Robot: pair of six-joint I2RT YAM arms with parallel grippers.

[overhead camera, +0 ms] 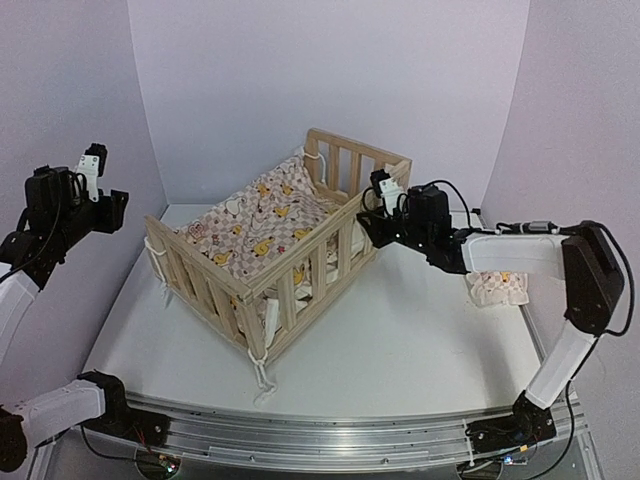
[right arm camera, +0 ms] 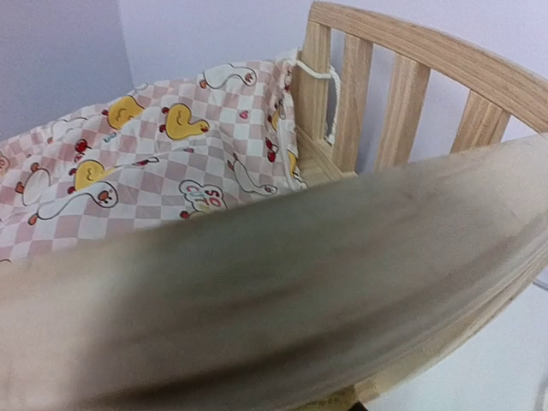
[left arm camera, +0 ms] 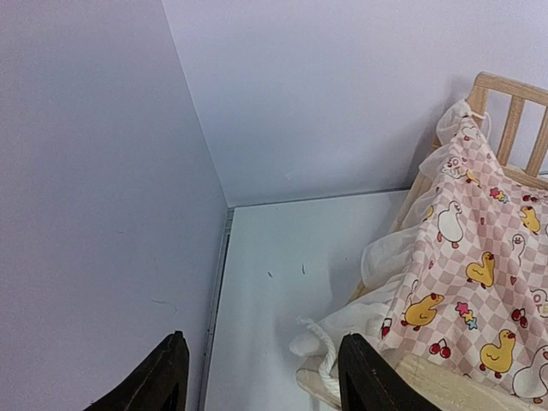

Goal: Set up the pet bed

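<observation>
The pet bed (overhead camera: pixel 290 290), a light-wood slatted crib, stands in the middle of the table with a pink-checkered duck cushion (overhead camera: pixel 265 220) spread inside. My right gripper (overhead camera: pixel 372 228) reaches in from the right and is shut on the bed's right top rail (right arm camera: pixel 300 282). That rail fills the lower part of the right wrist view, blurred, and hides the fingers. Beyond it lies the cushion (right arm camera: pixel 128 171). My left gripper (overhead camera: pixel 112 210) hangs raised at the far left, apart from the bed. Its fingers (left arm camera: pixel 368 377) stand open with nothing between them, near a bed corner (left arm camera: pixel 514 111) and the cushion's edge (left arm camera: pixel 479 257).
A small matching pillow (overhead camera: pixel 498 288) lies on the table at the right, under the right arm. White cords hang from the bed's corners (overhead camera: pixel 262 375); one cord (left arm camera: pixel 321 342) lies by the left fingers. Walls close in at the left, back and right.
</observation>
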